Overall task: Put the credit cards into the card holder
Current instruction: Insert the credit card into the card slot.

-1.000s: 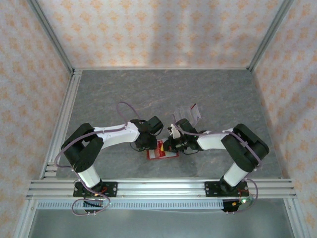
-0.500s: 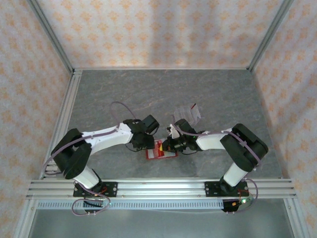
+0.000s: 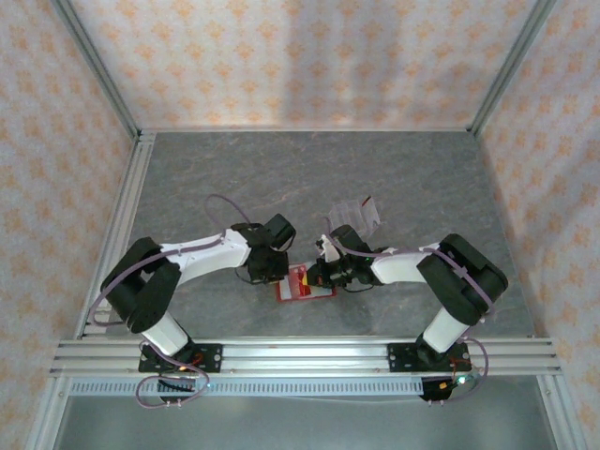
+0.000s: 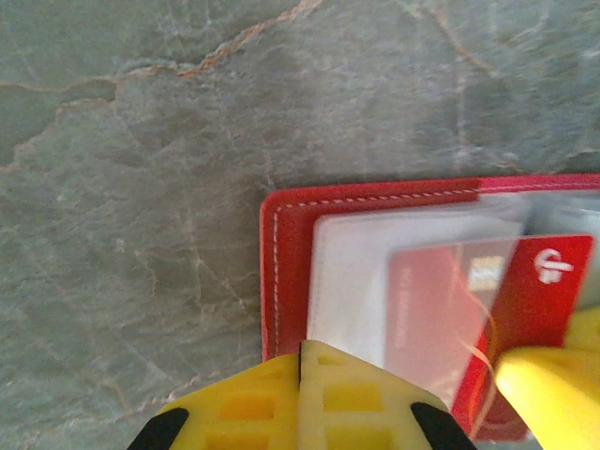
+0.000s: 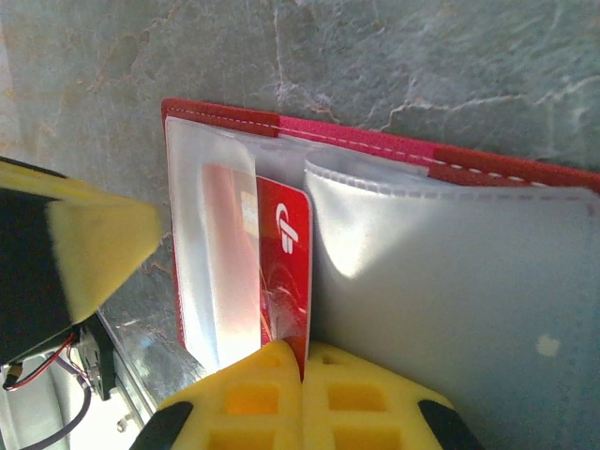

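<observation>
**First insertion under way, not finished**

The small, flat red folding card holder (image 3: 305, 286) lay open on the grey stone-patterned table (image 3: 281, 178), near its front edge and between the two arms. A red plastic credit card (image 5: 281, 244) with a white logo sat partly inside one clear inner sleeve. One end stuck out, so seating it looked incomplete.

The right gripper (image 5: 305, 366) had its yellow fingers pressed together at that card's edge. Whether they pinched it could not be told. The left gripper (image 4: 300, 361) was likewise closed, at the holder's opposite edge.

Behind stood a clear slotted plastic rack (image 3: 361, 214). Any cards left in it were too small to make out.
</observation>
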